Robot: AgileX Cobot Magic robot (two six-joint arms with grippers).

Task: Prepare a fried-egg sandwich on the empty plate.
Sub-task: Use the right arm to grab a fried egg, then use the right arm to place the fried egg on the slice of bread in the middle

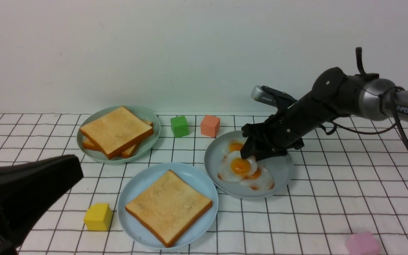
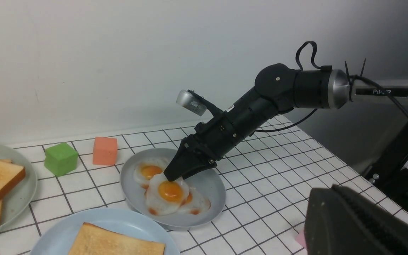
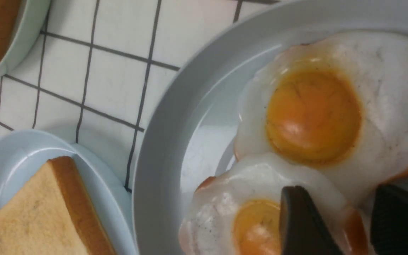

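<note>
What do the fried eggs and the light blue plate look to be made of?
The fried eggs look like soft, glossy rubber or plastic models, though real egg isn't ruled out: the whites shine wetly and dark specks dot the yolks. The light blue plate appears to be smooth, glossy plastic or glazed ceramic, judging by its even colour and the bright highlight inside its rim; which one, I can't tell.

Bread (image 1: pixel 169 208) on the front plate (image 1: pixel 129 226), left of eggs (image 1: pixel 241 166) on another plate (image 1: pixel 283 173).

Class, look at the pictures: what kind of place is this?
Probably a robotics lab or test bench: a black-and-silver robot arm reaches over fried eggs, small coloured blocks stand about, and a plain white wall backs the grid-patterned tabletop.
</note>
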